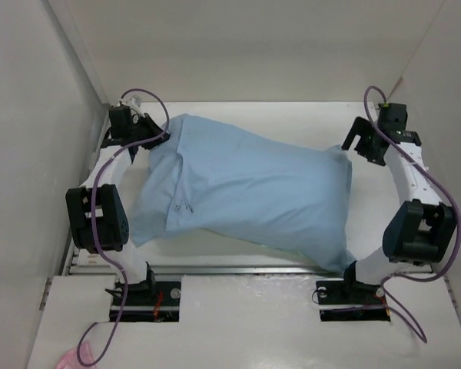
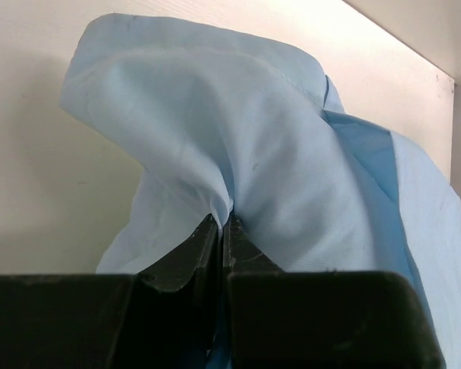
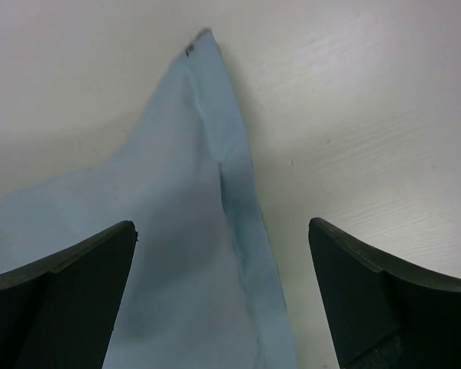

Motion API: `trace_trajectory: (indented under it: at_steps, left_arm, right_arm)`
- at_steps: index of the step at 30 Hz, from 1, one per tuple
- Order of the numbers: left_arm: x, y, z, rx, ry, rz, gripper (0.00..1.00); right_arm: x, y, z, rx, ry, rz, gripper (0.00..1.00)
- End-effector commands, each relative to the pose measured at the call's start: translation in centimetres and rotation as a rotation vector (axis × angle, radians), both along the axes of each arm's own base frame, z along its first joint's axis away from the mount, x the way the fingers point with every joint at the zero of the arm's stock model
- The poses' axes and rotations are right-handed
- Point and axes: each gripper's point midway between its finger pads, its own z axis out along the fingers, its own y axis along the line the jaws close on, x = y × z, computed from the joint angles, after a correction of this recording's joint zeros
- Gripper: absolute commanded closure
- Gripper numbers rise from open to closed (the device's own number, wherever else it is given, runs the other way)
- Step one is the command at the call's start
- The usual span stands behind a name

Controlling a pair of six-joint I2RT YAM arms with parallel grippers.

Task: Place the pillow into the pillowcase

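The light blue pillowcase (image 1: 246, 188) lies plump and slanted across the table, from the far left to the near right. No white pillow shows in any view; it is hidden. My left gripper (image 1: 160, 132) is at the case's far left corner, shut on a bunched fold of the blue fabric (image 2: 253, 138), which rises from between the closed jaws of the gripper (image 2: 223, 221). My right gripper (image 1: 359, 146) stands open at the case's far right corner. In its wrist view a pointed corner of the pillowcase (image 3: 177, 231) lies flat under the spread jaws of the gripper (image 3: 221, 223), untouched by them.
White walls close in the table (image 1: 292, 123) on the left, right and back. A small pink scrap (image 1: 65, 357) lies at the near left, in front of the arm bases. Purple cables loop beside both arms.
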Motion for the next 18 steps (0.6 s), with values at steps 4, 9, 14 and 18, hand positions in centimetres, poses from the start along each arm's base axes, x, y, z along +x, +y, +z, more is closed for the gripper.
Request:
trace_trajectory:
  at_steps: [4, 9, 14, 18]
  left_arm:
    - [0.7, 0.0, 3.3, 0.042, -0.115, -0.017, 1.0]
    - [2.7, 0.3, 4.1, 0.061, -0.117, -0.028, 1.0]
    - [8.8, 0.0, 18.0, 0.086, -0.363, -0.083, 1.0]
    - [8.8, 0.4, 28.3, 0.1, -0.543, -0.076, 1.0]
  right_arm:
    - [1.5, 5.0, -6.8, 0.264, 0.053, 0.16, 0.01]
    - [7.6, 10.0, -2.3, 0.315, -0.116, 0.396, 0.95]
    - [13.6, 11.4, 13.6, 0.278, -0.432, 0.538, 1.0]
    - [12.8, 11.1, 29.2, 0.142, -0.771, 0.571, 1.0]
